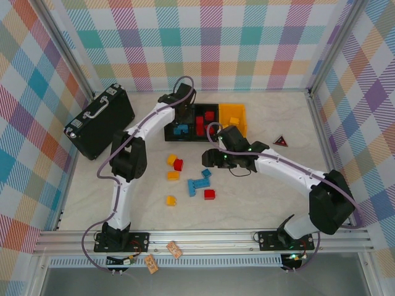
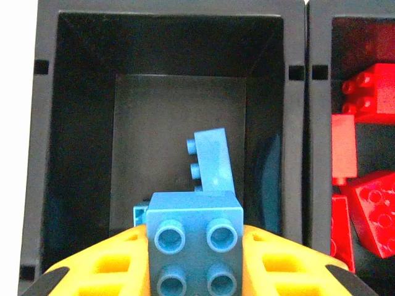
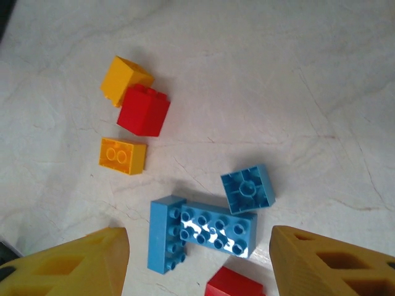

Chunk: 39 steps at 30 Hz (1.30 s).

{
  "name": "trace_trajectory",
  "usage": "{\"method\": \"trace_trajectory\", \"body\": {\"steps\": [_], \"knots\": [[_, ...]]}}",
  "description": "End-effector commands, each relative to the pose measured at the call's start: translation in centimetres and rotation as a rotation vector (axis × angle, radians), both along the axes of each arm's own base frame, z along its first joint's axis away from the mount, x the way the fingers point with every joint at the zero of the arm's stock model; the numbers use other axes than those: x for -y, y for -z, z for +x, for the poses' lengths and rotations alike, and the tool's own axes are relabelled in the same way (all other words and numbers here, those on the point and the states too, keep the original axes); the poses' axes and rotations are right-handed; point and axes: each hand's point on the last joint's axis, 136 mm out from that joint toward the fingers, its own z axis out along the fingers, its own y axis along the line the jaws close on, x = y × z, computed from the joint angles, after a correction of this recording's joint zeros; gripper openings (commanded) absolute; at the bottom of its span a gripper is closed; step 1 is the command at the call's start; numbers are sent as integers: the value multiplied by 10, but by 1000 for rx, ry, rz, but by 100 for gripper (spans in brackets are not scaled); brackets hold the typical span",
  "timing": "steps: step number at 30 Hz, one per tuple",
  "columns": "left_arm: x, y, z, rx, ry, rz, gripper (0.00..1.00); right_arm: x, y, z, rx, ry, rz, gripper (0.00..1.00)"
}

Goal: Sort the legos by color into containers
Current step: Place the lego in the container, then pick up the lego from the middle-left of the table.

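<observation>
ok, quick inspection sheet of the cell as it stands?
Surface: pale marbled tabletop, no spills seen.
Job's things: three joined containers, holding blue, red and yellow bricks in separate bins; red, blue and yellow-orange loose legos on the table.
Clutter: black briefcase; dark triangle.
Grippers: left gripper shut on a blue brick above the blue bin; right gripper open over the loose legos.
Cables: purple-grey cable along each arm, no snag seen.
Surroundings: plaid walls, aluminium frame.
</observation>
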Motion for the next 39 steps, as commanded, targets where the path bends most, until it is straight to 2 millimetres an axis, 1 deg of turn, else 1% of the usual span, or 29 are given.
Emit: {"method": "trace_trajectory", "body": {"steps": [1, 7, 11, 12, 16, 19, 24, 28, 32, 34, 37, 39], "knots": [[-12, -2, 11, 3, -16, 43, 26, -11, -14, 11, 36, -22, 32, 62], [-20, 15, 21, -21, -38, 91, 27, -10, -14, 11, 34, -23, 30, 62], [-28, 20, 24, -25, -70, 110, 28, -7, -12, 8, 26, -17, 25, 62], [-28, 20, 25, -24, -74, 112, 30, -7, -12, 8, 28, -16, 27, 62], [-26, 18, 24, -27, -76, 95, 45, -4, -11, 6, 27, -9, 29, 62], [-23, 7, 22, -12, -77, 72, 51, -4, -9, 5, 21, -11, 29, 62], [-13, -26, 12, 33, -48, 40, 52, -3, -9, 3, 19, -8, 42, 62], [-3, -50, -7, 68, -14, -4, 54, 0, -8, -1, 18, -5, 42, 62], [3, -61, -33, 74, 16, -64, 54, 5, -7, -6, 12, -1, 37, 62], [6, -63, -50, 64, 31, -103, 54, 8, -5, -10, 9, -2, 32, 62], [6, -52, -82, 26, 46, -154, 54, 15, 3, -15, -4, 5, 7, 62], [2, -46, -105, 5, 45, -193, 54, 20, 10, -17, -8, 11, -16, 62]]}}
